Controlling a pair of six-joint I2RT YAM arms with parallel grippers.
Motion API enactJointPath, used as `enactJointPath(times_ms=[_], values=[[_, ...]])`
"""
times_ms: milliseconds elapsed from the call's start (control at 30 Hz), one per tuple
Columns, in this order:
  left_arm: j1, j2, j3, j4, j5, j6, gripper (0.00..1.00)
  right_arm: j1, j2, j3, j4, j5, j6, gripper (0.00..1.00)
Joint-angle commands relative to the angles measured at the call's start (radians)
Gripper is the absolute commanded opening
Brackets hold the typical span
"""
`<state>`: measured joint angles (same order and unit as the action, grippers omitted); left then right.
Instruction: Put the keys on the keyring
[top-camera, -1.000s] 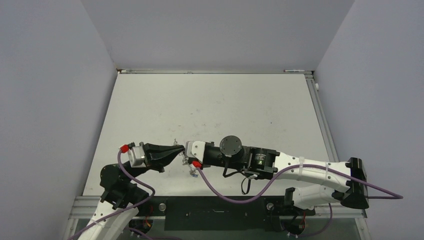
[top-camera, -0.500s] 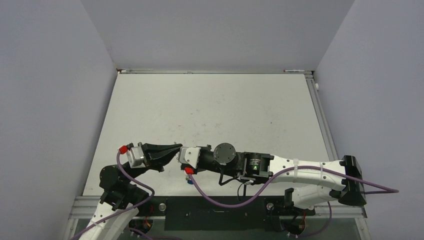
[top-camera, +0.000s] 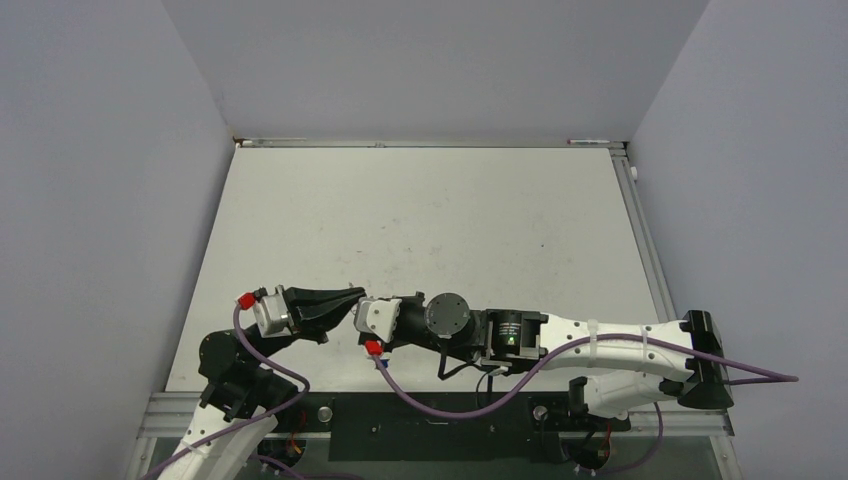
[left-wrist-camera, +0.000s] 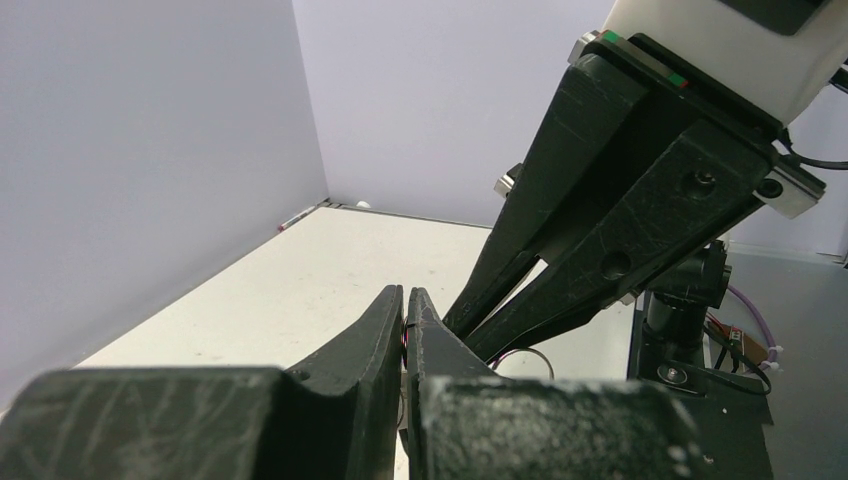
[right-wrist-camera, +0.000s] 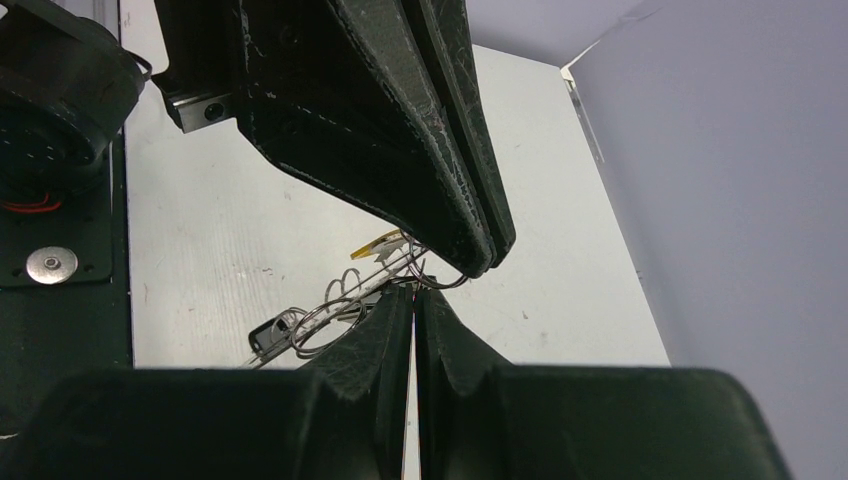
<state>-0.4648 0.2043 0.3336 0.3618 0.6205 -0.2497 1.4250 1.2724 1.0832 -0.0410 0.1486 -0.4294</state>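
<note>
The keyring (right-wrist-camera: 345, 298) shows edge-on in the right wrist view, a flat silvery ring with wire loops, hanging above the table. A key with a yellow tag (right-wrist-camera: 378, 245) and one with a black tag (right-wrist-camera: 268, 335) hang on it. My right gripper (right-wrist-camera: 412, 294) is shut on the ring's near end. My left gripper (right-wrist-camera: 490, 262) comes in from above, shut on a thin wire loop (right-wrist-camera: 446, 284) right beside it. From the left wrist, my left gripper (left-wrist-camera: 404, 293) is shut tip to tip with the right fingers (left-wrist-camera: 520, 280). In the top view both grippers (top-camera: 357, 297) (top-camera: 360, 309) meet; keys and keyring are mostly hidden.
The white table (top-camera: 430, 220) runs back to grey walls on three sides. The black mounting rail (top-camera: 430, 412) and arm bases lie along the near edge. The right arm (top-camera: 560, 335) and its purple cable (top-camera: 420, 400) stretch low across the front.
The right wrist has shifted left and turned, so the dangling keys seen below it a second ago are now mostly covered. The left arm has stayed put. Both grippers remain shut.
</note>
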Motion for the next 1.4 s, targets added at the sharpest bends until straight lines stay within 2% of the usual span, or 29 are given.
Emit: enactJointPath(times_ms=[0,300,767,967,1367], values=[[0.009,0.0,0.044,0.025,-0.08,0.044,0.0,0.043,-0.008,0.062,-0.01,0.021,-0.01,0.05],[0.009,0.018,0.048,0.017,-0.065,0.044,0.0,0.093,0.028,0.12,-0.003,0.166,-0.038,0.05],[0.009,0.038,0.051,0.035,-0.022,0.009,0.0,0.097,0.044,0.137,0.032,0.271,-0.096,0.05],[0.009,0.043,0.051,0.044,-0.007,-0.008,0.0,0.096,0.017,0.102,0.149,0.319,-0.107,0.05],[0.009,0.044,0.051,0.048,-0.007,-0.013,0.0,0.098,-0.008,0.091,0.108,0.271,-0.113,0.05]])
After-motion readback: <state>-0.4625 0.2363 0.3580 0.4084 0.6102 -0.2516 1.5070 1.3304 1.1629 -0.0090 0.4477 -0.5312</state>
